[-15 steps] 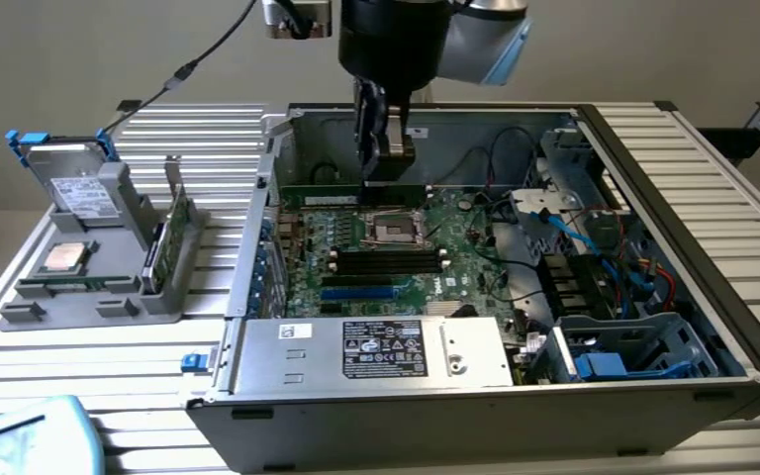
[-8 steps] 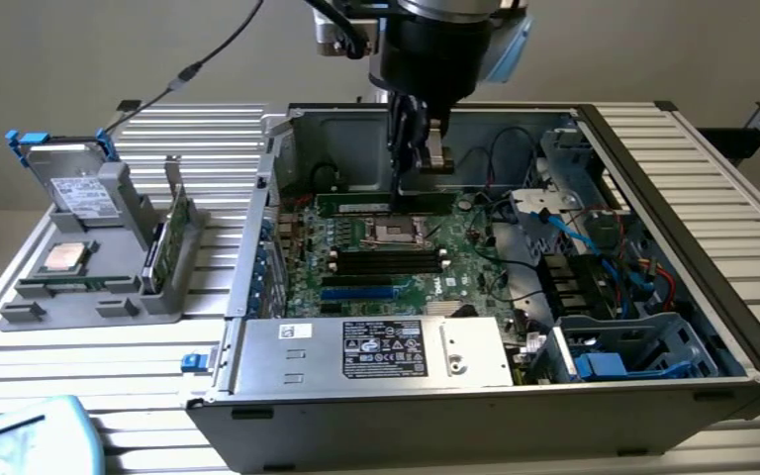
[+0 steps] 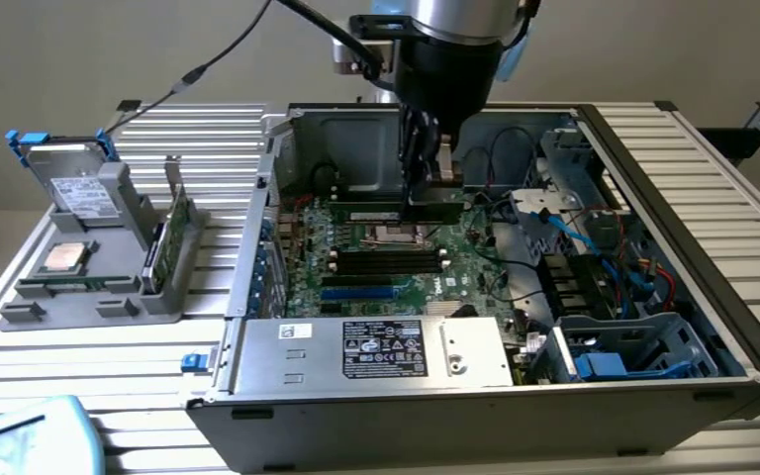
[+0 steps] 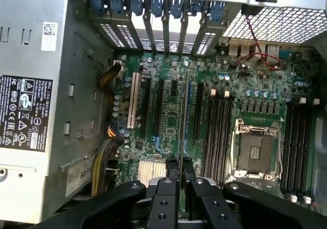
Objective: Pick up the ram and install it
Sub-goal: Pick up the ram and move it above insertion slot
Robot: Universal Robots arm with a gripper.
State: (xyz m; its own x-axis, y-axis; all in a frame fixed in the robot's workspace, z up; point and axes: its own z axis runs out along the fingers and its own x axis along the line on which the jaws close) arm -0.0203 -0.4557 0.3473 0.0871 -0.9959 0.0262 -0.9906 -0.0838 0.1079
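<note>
Holding the ram (image 3: pixel 435 211) above the slots (image 3: pixel 383 262)
The end effector (image 3: pixel 435 193) is gripping the ram, long side running 9 to 3 o'clock; the slots are lying at 7 o'clock.

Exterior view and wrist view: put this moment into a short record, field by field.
arm: over the open computer case
jaws: shut on the ram
ram: held above the motherboard, not seated
memory slots: look empty
power supply: at the case's near side in the exterior view
grey holder: outside the case, at the exterior view's left, carrying a processor chip
</note>
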